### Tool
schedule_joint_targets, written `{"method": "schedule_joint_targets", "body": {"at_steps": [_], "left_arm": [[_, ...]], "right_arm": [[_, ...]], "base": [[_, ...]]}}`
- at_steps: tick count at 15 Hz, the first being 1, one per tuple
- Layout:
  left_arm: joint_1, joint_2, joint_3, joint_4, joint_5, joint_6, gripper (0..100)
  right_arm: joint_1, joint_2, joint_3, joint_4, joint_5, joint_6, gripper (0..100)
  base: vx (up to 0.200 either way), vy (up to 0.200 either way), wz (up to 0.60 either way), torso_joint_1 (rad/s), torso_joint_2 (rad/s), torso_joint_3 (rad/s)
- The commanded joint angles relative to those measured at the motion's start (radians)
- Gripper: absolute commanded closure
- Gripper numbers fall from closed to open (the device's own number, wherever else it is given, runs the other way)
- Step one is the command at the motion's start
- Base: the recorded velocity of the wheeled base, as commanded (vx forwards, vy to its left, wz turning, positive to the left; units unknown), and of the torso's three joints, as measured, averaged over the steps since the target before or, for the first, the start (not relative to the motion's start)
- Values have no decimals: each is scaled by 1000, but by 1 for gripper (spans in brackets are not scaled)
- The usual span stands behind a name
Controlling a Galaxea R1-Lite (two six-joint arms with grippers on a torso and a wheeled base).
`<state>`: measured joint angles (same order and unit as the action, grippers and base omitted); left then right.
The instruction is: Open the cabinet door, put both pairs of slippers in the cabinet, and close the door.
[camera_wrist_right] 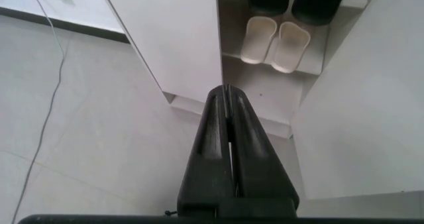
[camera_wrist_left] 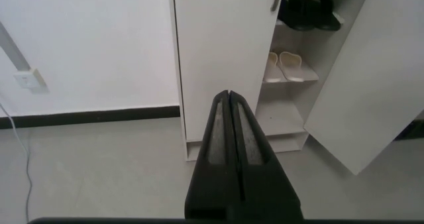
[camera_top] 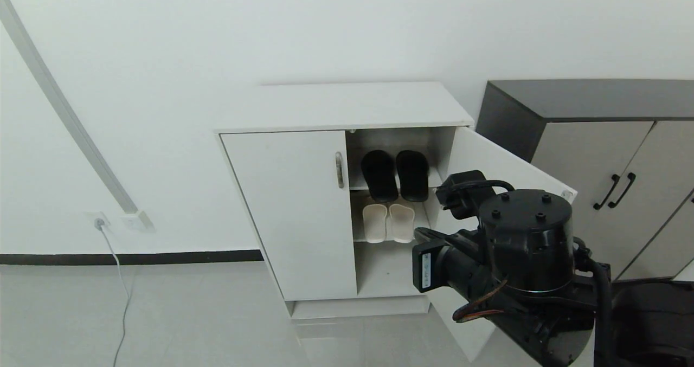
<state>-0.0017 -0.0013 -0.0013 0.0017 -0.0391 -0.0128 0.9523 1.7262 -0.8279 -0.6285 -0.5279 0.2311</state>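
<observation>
Both pairs are shelved in the white wooden cabinet (camera_top: pixel 352 107): black foam slippers (camera_top: pixel 396 174) on the top shelf, cream slippers (camera_top: pixel 388 222) below. Step in hand, I judge: shutting the white right-hand door (camera_top: pixel 488 150), which stands wide open. My right pincer (camera_wrist_right: pixel 228 90) is closed and empty, and so is my left pincer (camera_wrist_left: pixel 228 95). Plan: go round the free edge, push the outer face along the hinge arc, and slow near the frame.

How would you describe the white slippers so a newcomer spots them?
Find the white cabinet against the wall, right door open. Inside, the white slippers sit on the middle shelf, directly under the black slippers; they are the only pale pair.
</observation>
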Motion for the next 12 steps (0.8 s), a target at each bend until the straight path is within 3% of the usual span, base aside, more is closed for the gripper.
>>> {"method": "schedule_joint_targets", "body": {"at_steps": [1, 12], "left_arm": [[0, 1, 0, 0, -1, 0, 100], [0, 1, 0, 0, 1, -1, 100]], "right_arm": [[0, 1, 3, 0, 0, 1, 100], [-1, -4, 26, 0, -1, -6, 100]], "base": [[0, 0, 0, 212, -510, -325], [0, 0, 0, 240, -563, -325]]}}
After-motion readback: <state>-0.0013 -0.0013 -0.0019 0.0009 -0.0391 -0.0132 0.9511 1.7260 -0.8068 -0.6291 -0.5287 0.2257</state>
